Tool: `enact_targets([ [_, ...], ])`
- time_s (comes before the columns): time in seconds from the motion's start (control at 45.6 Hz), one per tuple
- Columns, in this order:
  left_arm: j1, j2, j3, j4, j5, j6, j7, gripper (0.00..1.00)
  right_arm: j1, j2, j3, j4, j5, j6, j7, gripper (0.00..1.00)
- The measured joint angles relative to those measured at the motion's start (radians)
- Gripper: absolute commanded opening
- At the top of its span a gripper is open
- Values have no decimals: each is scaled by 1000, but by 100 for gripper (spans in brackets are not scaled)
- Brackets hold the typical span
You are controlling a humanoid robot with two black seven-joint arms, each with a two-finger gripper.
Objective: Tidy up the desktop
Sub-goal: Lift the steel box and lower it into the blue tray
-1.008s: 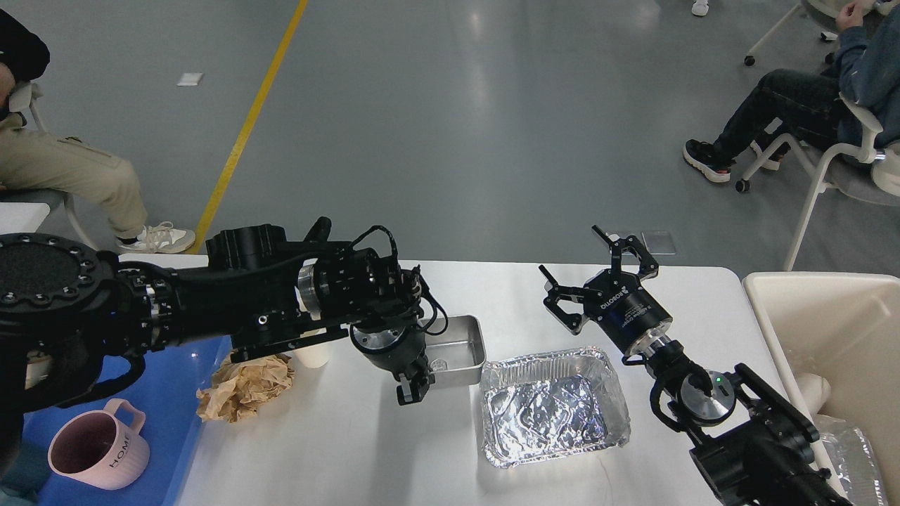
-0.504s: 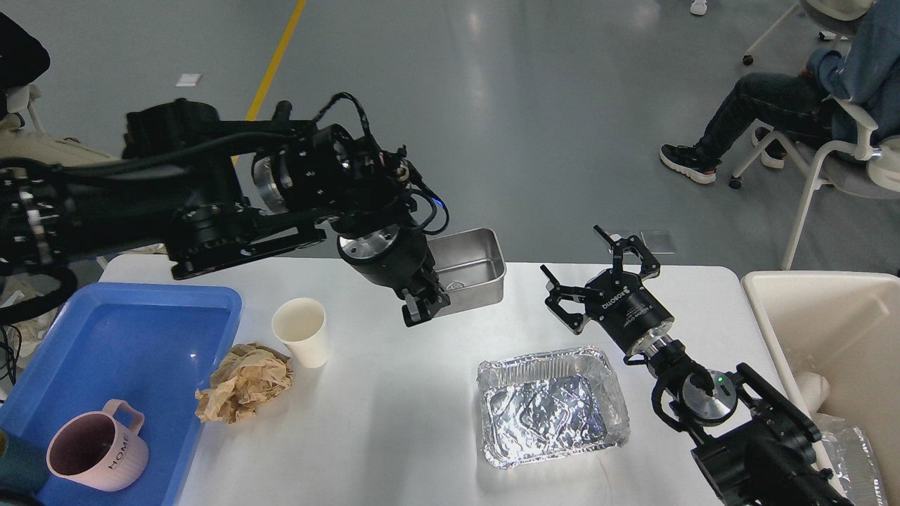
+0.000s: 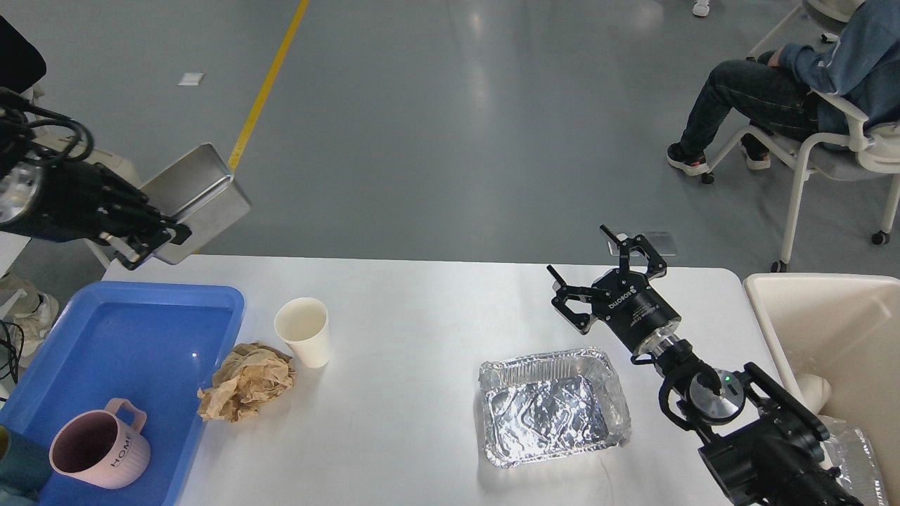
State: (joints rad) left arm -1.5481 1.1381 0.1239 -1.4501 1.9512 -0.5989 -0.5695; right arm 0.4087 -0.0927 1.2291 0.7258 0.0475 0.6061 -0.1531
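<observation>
The white desktop [image 3: 415,422] carries a white paper cup [image 3: 303,331], a crumpled brown paper [image 3: 245,381] and a foil tray [image 3: 553,407]. My left gripper [image 3: 151,246] is shut on the rim of a steel box [image 3: 198,201] and holds it tilted in the air, above the far left corner of the blue tray [image 3: 133,344]. My right gripper [image 3: 605,274] is open and empty, high above the desktop beyond the foil tray.
A pink mug [image 3: 98,450] stands in the blue tray at the near left. A cream bin [image 3: 830,330] stands off the desktop's right edge. People sit on chairs at the far right and far left.
My left arm has lifted the steel box off the desktop's middle and swung it up and far to the left, over the blue tray's corner. My right gripper has barely moved.
</observation>
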Motion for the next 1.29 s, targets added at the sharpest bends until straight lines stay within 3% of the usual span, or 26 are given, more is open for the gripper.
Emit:
enact_targets([
  [0.241,118,193,4,26,0,160,-2,3,0,0,-5,3,0,0,0,100],
  [0.482,318,221,2,196,-59,385,16,4,-4,-2,-5,3,0,0,0,100],
  [0.745,527,78,-3,458,-238,505,24,4,-9,4,-9,15,0,0,0,100],
  [0.942,633,-73,-8,607,-352,546,36,4,-17,3,-10,29,0,0,0,100],
  [1.292,837,-235,-7,723,-461,651,35,5,-21,13,-15,29,0,0,0,100],
])
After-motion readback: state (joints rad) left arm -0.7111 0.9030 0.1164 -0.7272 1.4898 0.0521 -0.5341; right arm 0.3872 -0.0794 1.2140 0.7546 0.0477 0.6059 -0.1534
